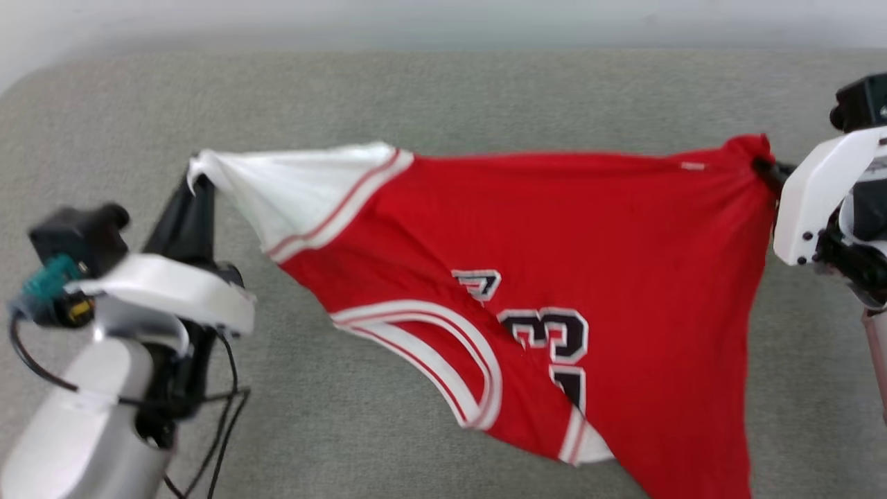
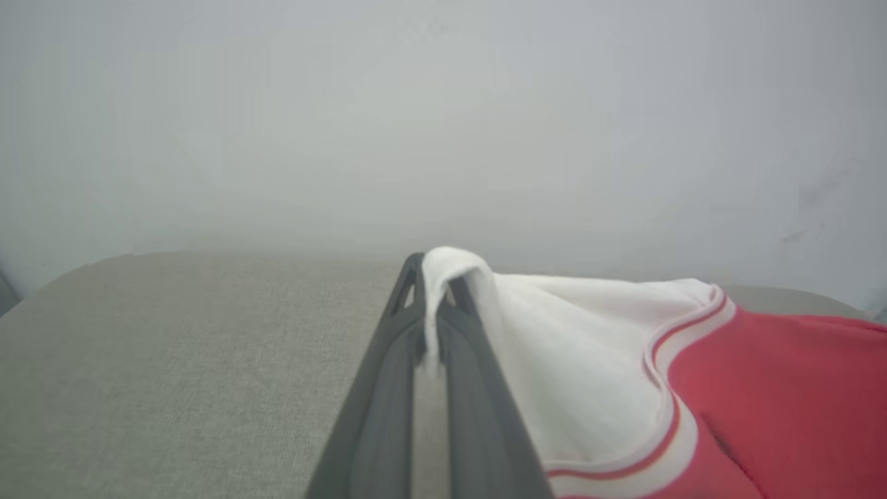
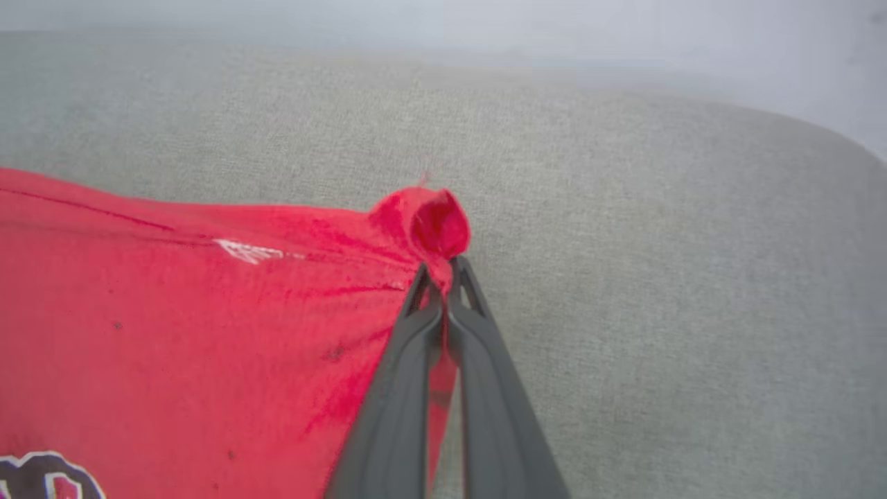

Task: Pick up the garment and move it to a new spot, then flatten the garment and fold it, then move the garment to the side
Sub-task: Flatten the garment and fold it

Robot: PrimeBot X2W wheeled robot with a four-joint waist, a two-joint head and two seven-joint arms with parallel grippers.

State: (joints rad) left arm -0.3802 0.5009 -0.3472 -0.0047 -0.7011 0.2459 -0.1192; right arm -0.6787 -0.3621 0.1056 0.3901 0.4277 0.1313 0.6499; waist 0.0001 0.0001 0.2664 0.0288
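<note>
- Now, the step in hand looks like lifting and spreading the red jersey-style T-shirt with white short sleeves (image 1: 589, 229), so it can go down flat in a new spot.
- To do it well, I think both claws should pull apart gently and evenly. Then they should come down together, so the hanging part lands first and does not bunch up.
- The left claw (image 1: 197, 179) is pressed together on the tip of a white sleeve.
- The right claw (image 1: 762, 166) pinches a red corner at the other end.
- The shirt hangs between them over the grey cloth-covered counter (image 1: 443, 90). Its top edge is pulled straight and the rest droops toward the near side.
- I cannot tell if the low part touches the counter.
- Black numbers with white edges and striped trim show, turned sideways.
</note>
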